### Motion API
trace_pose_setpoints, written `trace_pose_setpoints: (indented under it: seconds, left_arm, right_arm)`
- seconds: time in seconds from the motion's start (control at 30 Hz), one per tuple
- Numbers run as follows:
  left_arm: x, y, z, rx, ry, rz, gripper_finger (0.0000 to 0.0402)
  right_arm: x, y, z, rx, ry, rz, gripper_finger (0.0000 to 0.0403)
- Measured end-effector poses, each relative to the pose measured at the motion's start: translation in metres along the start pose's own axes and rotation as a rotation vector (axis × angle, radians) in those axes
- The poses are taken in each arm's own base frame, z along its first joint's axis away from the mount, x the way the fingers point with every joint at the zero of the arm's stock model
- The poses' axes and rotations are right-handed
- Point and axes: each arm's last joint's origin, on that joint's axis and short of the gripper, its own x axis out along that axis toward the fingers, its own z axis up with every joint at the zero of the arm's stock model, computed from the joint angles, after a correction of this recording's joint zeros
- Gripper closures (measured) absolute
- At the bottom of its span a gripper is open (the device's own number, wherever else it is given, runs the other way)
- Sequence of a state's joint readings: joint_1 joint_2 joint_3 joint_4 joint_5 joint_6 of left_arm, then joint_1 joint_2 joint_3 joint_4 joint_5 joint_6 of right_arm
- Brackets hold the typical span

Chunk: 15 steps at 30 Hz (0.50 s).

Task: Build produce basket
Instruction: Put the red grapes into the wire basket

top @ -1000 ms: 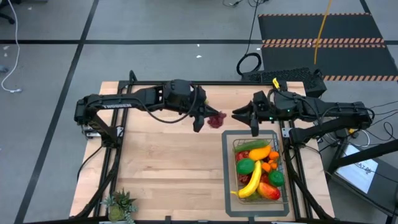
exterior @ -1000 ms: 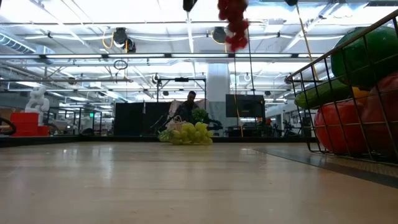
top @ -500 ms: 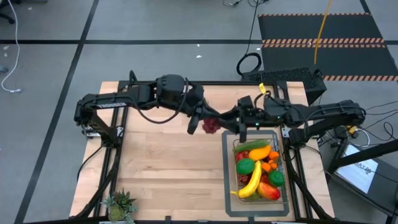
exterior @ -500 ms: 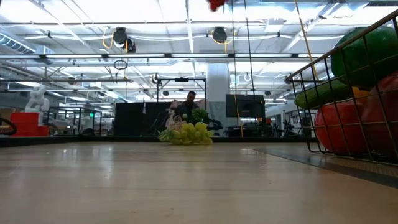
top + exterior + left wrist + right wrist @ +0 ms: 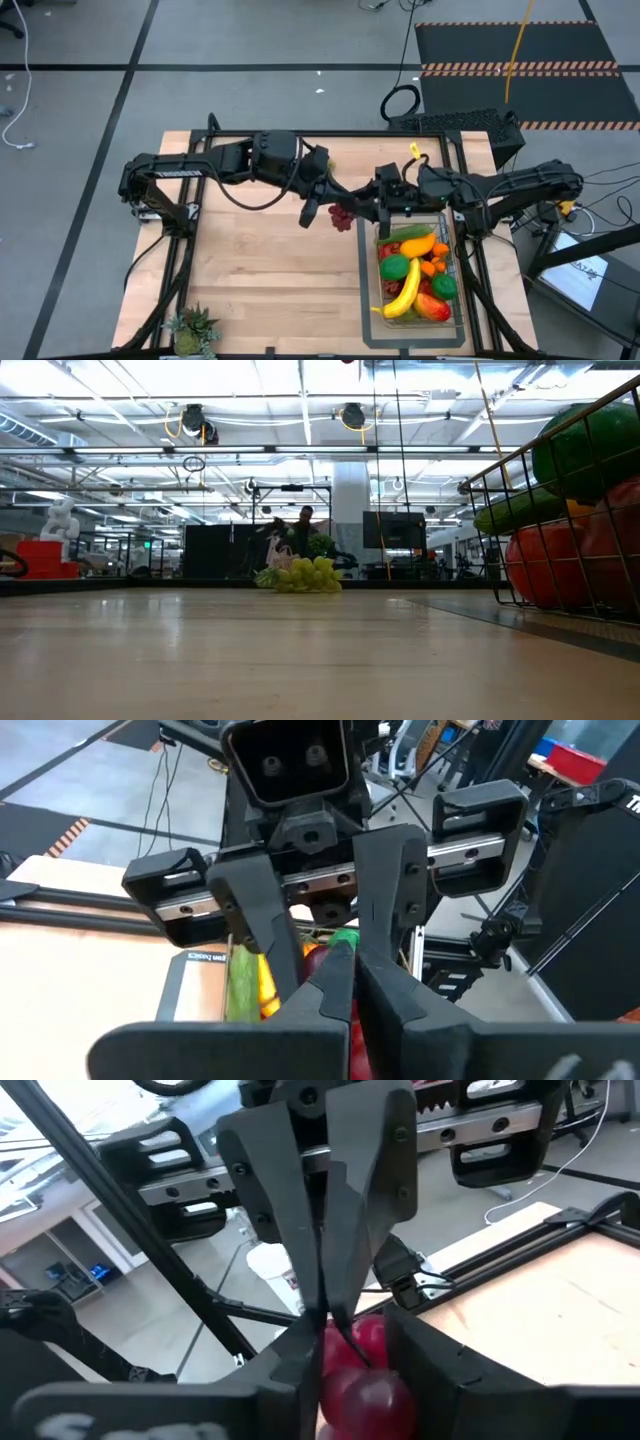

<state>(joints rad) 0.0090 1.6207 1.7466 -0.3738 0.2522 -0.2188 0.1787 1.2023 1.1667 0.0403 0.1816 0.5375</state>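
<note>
From my remote seat, a bunch of red grapes (image 5: pixel 342 214) hangs above the wooden table (image 5: pixel 260 270), pinched between the pressed-together fingers of the left gripper (image 5: pixel 322 207) and, it seems, also nipped by the right gripper (image 5: pixel 366 211), just beside the basket (image 5: pixel 450 262). The basket, heaped with a banana (image 5: pixel 404 292) and other fruit, stands near the table's right edge. Green grapes (image 5: pixel 303 575) lie far across the bare boards, before a bright workshop hall.

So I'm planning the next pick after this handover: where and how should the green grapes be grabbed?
Likely at the top middle of the green grapes, coming straight down. The bunch sits low and lumpy on the table, open on all sides, so fingers can straddle its narrower width.
</note>
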Motion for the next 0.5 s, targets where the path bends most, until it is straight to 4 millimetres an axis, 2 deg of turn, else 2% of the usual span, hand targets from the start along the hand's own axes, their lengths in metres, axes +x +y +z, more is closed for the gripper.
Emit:
trace_pose_setpoints:
  seconds: [0.27,0.5]
  left_arm:
    - [-0.0001,0.0003,0.0001,0.0,-0.001,0.002,0.0396]
    - [-0.0001,0.0003,0.0002,0.0,-0.002,0.003,0.0386]
  right_arm:
    - [-0.0038,0.001,0.0024,-0.001,-0.006,0.006,0.0329]
    - [-0.0039,0.0011,0.0025,0.002,-0.006,0.009,0.0375]
